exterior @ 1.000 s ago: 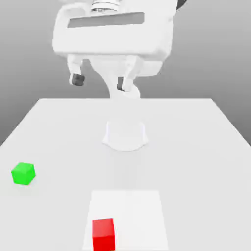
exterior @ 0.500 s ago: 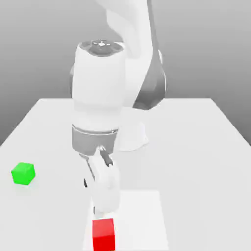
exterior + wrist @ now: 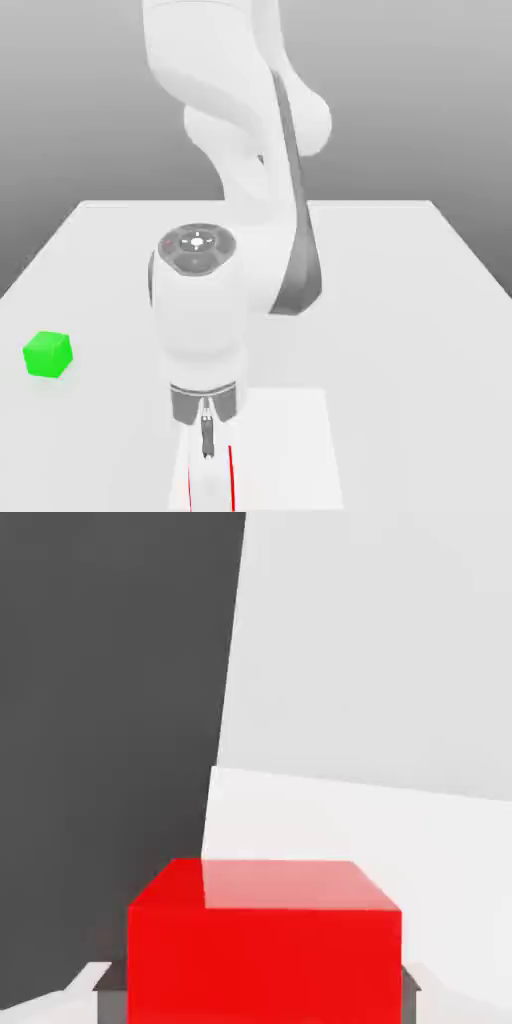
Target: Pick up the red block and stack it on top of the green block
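End effector clamped on the red block at the table's near edge

The end effector points straight down, its 2 fingers drawn in narrow against opposite sides of the red block, which sits between them; in the exterior view the hand covers most of the block, leaving a thin red edge on each side of it. Directly under the end effector lies a paler square patch on the table. The green block rests on the table well apart from the end effector, off toward the exterior view's left and a little farther back. Behind the end effector, the white arm rises and bends over the middle of the table.
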